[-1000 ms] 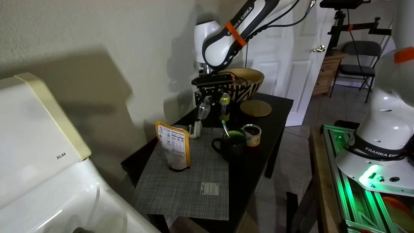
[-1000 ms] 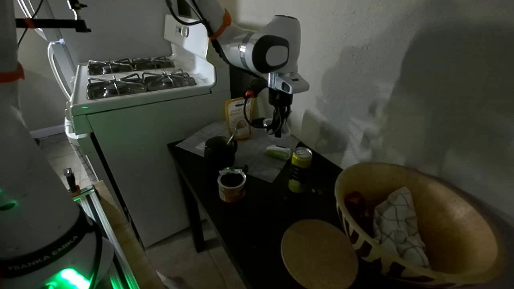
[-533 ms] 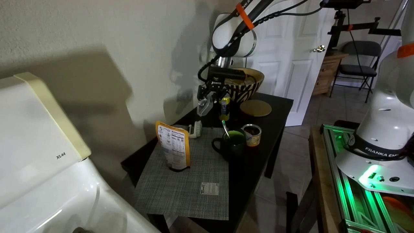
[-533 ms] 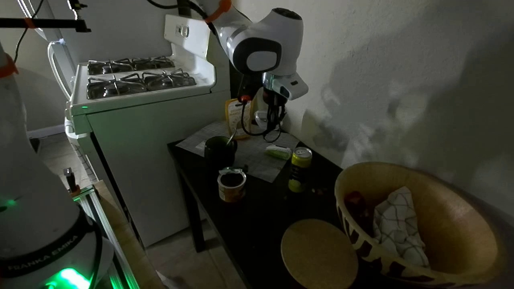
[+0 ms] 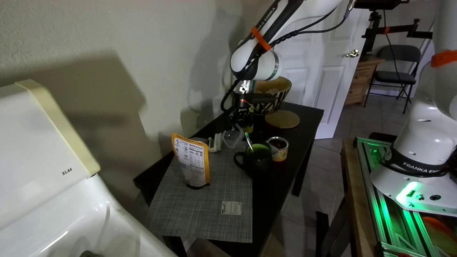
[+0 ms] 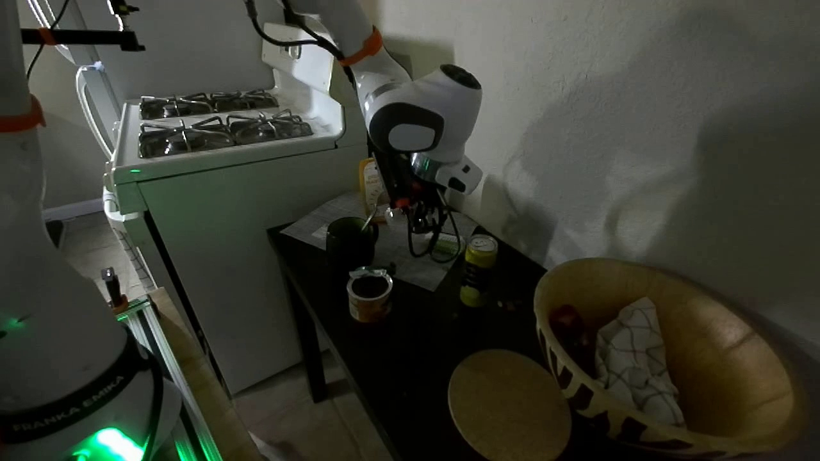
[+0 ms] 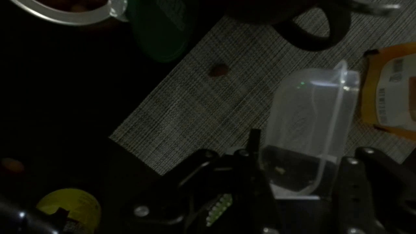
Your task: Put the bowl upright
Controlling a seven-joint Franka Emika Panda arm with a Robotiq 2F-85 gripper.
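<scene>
The bowl is a clear plastic container, also showing in an exterior view and in the wrist view. It is tilted on its side, with its rim toward the right in the wrist view. My gripper is shut on it and holds it above the grey placemat. In the wrist view my gripper's fingers stand on both sides of the container's lower end. In an exterior view the gripper and its cables hide part of the bowl. The exact finger contact is dark.
A dark mug with a spoon and an opened cup stand near the bowl. An orange pouch, a brush and a yellow can are close by. A round board and large wooden bowl lie farther along the table.
The gripper has turned and tilted with the bowl in it. Over the last half second it has come down, bringing the bowl lower, toward the mug and brush. The other objects have not moved.
</scene>
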